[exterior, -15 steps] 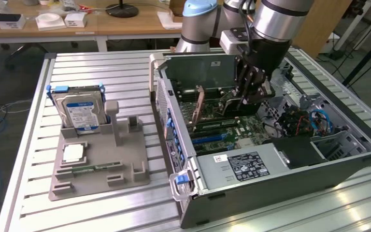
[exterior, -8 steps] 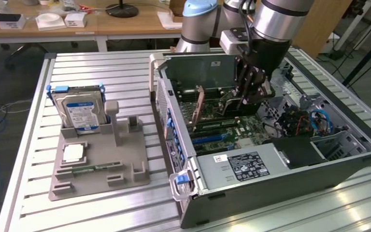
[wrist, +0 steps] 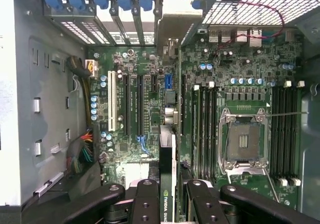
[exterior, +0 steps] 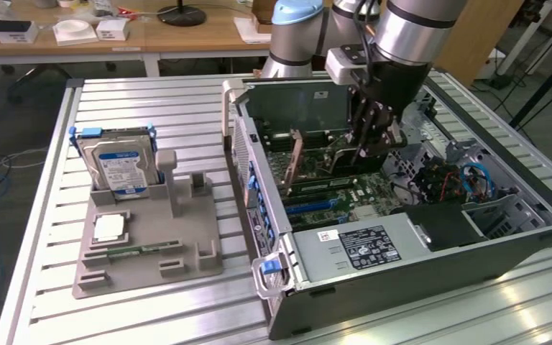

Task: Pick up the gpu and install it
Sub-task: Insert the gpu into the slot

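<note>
While jaws grip gpu (wrist: 167,159) edge-on above motherboard (wrist: 240,92), card label reads "NVIDIA QUA", rest hidden.

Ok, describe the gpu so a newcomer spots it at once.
Find the open black computer case on the slatted metal table. Over its green motherboard, the robot's black claw is shut on the gpu, a thin black circuit card seen edge-on. Unlike the seated memory sticks, it carries NVIDIA lettering.

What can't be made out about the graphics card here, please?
Wrist view: graphics card is edge-on in the gripper; its faces are hidden, its label cut off by the picture's edge.
Wrist view: the card hides the board directly beneath.
Exterior view: the arm hides whether it's seated.
</note>
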Controlling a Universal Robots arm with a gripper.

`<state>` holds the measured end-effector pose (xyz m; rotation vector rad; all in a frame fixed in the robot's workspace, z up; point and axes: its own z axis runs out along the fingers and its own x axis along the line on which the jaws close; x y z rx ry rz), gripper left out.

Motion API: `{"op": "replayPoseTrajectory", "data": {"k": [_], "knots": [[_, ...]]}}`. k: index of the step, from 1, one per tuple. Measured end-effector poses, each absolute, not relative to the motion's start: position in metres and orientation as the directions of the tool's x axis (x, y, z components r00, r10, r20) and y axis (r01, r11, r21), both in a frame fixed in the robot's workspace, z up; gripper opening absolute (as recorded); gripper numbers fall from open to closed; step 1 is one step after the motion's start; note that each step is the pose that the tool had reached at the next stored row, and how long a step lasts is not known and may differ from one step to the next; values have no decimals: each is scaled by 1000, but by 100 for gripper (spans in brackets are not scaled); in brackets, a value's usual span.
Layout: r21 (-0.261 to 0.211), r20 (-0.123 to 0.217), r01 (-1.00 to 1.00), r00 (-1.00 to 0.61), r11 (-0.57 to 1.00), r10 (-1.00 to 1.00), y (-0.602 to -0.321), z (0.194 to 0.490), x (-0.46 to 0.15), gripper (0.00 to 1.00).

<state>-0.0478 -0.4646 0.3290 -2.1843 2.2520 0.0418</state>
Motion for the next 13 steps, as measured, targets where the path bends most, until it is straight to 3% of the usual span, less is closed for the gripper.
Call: {"op": "replayPoseTrajectory", "data": {"k": [13], "knots": [[16,-21,-999,-31,30,-999,-465,311,-49,26]]}}
